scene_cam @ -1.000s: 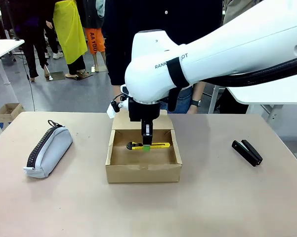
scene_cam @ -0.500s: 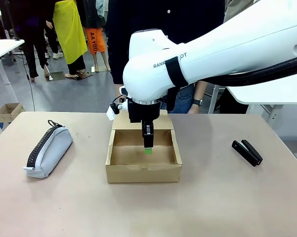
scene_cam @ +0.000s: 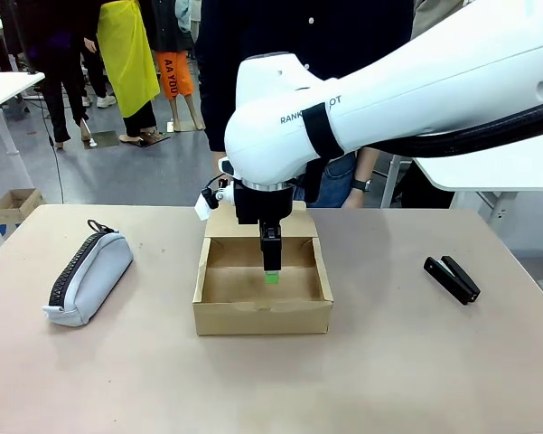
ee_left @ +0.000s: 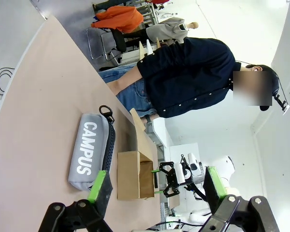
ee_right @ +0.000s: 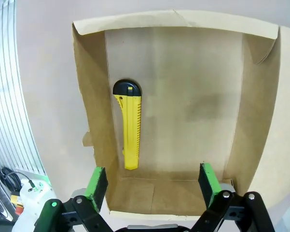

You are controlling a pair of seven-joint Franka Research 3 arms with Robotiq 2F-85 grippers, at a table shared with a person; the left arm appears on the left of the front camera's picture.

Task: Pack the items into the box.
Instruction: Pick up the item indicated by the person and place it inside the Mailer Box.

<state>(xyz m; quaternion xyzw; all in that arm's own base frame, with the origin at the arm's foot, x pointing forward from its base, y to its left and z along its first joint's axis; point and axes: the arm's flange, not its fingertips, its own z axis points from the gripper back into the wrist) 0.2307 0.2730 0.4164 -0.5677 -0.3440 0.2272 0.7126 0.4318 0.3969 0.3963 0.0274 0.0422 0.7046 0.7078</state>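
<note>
Two grippers show, and both stand with their fingers spread wide and nothing between the green pads. The right gripper [scene_cam: 270, 275] hangs straight down over the small shallow brown cardboard box [scene_cam: 262, 318], its tips still above the box's rim, near the middle of the opening. In the right wrist view the same gripper [ee_right: 152, 184] looks down into the box [ee_right: 253, 111]. A yellow plastic utility knife with a black end cap [ee_right: 129, 126] lies flat on the box floor, close along the wall with the small notch. The fingers touch neither the knife nor the cardboard.

Left of the box, well apart from it, the soft pale grey-blue zip pouch with a black zipper [scene_cam: 90, 276] lies on the beige table [scene_cam: 388, 371]. Its length runs roughly from the near side of the table toward the far side. Right of the box, also well apart, lies the small black stapler [scene_cam: 451, 278], angled on the tabletop.

The left gripper [ee_left: 157, 186] is held off to the pouch's side of the box. Its wrist view takes in the pouch [ee_left: 89, 151], printed CAMPUS in white, and the box [ee_left: 128, 175] beyond it. A person in a dark shirt and jeans [ee_left: 183, 79] stands at the far side of the table, behind the box.
</note>
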